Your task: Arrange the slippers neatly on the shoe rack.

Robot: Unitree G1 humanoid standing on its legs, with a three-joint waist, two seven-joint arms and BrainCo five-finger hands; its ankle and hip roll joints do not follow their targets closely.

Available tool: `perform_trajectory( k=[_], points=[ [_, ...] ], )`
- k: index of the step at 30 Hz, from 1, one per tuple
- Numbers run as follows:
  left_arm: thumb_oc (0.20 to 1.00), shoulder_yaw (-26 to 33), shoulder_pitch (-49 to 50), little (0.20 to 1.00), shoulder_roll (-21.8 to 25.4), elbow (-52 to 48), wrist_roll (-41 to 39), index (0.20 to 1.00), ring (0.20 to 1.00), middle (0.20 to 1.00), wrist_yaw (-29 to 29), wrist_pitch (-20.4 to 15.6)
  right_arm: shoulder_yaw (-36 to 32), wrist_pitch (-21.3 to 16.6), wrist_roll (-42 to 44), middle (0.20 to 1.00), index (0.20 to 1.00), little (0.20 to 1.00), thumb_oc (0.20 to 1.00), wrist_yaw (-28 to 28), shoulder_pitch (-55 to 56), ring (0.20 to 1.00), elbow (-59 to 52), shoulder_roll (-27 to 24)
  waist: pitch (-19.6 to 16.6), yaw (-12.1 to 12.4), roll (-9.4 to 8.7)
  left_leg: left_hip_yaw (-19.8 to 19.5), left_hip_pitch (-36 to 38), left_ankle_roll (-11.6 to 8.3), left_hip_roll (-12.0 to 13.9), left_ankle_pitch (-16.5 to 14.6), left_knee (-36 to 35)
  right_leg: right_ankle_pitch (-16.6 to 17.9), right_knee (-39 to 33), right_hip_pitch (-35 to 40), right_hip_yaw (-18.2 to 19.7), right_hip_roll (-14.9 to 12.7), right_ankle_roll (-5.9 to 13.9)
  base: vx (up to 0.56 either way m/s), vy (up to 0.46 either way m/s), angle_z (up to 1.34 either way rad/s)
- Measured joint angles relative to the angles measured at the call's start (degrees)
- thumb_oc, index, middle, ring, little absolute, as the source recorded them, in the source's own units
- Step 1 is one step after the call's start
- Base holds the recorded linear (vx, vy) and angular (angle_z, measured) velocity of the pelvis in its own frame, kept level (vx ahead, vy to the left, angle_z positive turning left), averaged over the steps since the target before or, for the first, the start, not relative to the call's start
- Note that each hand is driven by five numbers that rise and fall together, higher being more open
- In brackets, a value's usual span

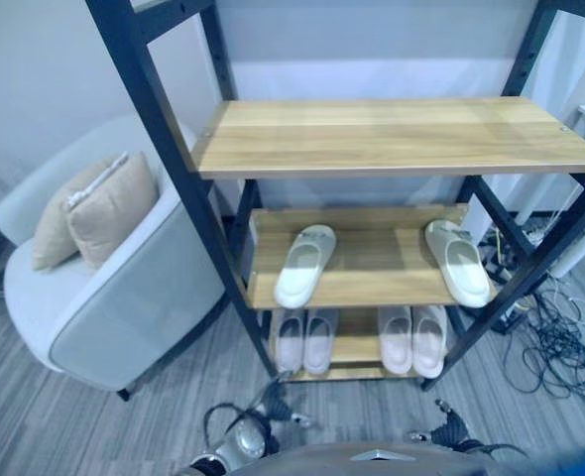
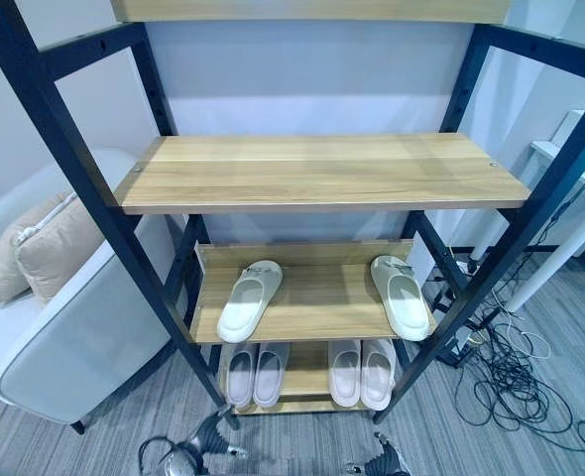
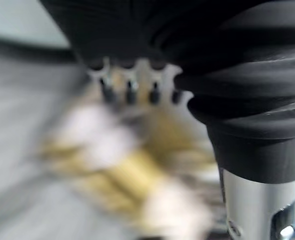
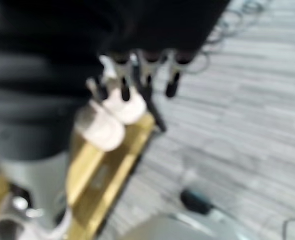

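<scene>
From my left eye, the rack (image 1: 164, 129) stands before me with a bare top shelf (image 1: 392, 134). On the middle shelf lie two slippers well apart: the left slipper (image 1: 305, 264) angled, the right slipper (image 1: 457, 261) near the right post. Two pairs sit on the bottom shelf, the left pair (image 1: 305, 340) and the right pair (image 1: 412, 339). My left hand (image 1: 278, 405) and right hand (image 1: 449, 426) hang low at the frame's bottom, holding nothing. An armchair (image 1: 104, 297) with cushions (image 1: 94, 208) sits left.

My right eye adds cables (image 2: 516, 372) on the floor.

My left wrist shows straight fingers (image 3: 130, 91), empty; everything past them is blurred.

My right wrist shows relaxed fingers (image 4: 147, 75), empty, above the bottom shelf's end.
</scene>
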Motion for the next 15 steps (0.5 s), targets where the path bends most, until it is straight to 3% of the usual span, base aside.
perform_trajectory(
  k=[4,7,9,12,15],
  points=[
    [1.0,-2.5,-4.2,1.0,2.2,-12.0,-1.6,1.0,1.0,1.0,-5.0,-2.8,-0.9,0.0,0.4,1.0,1.0,1.0,1.0,-0.3,0.5,1.0,2.9,-0.6,-0.3,-0.2,1.37,0.3,0.6,-0.72,0.6,-0.2,0.0,0.4,0.0,0.6,0.6,0.6,-0.15,0.0,-0.035,-0.08],
    [1.0,-5.7,-9.3,1.0,6.6,-23.7,-2.0,1.0,1.0,1.0,-8.4,-2.6,-1.8,0.0,1.6,1.0,1.0,1.0,1.0,-0.2,0.9,1.0,3.7,-0.4,-0.2,-0.5,1.43,0.1,0.1,-1.09,0.9,0.1,0.0,0.9,0.0,-0.3,0.7,0.9,-0.19,0.01,-0.019,-0.03],
    [1.0,-6.1,-12.6,1.0,8.1,-31.8,-2.4,1.0,1.0,1.0,-10.3,-4.6,-3.4,0.1,3.3,1.0,1.0,1.0,1.0,-0.3,2.1,1.0,3.5,-0.3,-0.2,-0.6,1.34,-0.2,-0.3,-1.14,0.9,0.1,0.0,1.1,0.0,-0.3,0.7,1.0,-0.09,0.02,-0.034,0.0],
    [1.0,-6.5,-15.0,1.0,5.8,-31.6,-1.3,1.0,1.0,1.0,-10.7,-5.4,-3.1,0.1,5.0,1.0,1.0,1.0,1.0,-0.1,2.6,1.0,3.4,0.1,-0.3,-1.0,1.13,-0.4,-1.0,-1.14,0.9,0.1,0.0,1.1,0.0,-1.3,0.8,1.0,-0.11,0.02,-0.031,0.02],
    [1.0,-7.1,-21.3,1.0,2.2,-23.8,4.2,1.0,1.0,1.0,-9.6,-5.2,-2.8,0.1,6.2,1.0,1.0,1.0,1.0,0.1,1.2,1.0,2.8,0.5,-0.3,-1.8,0.92,-0.7,-3.3,-1.18,0.7,0.1,0.0,1.1,0.0,-3.4,1.0,0.9,-0.09,0.01,-0.04,0.02]
  ],
)
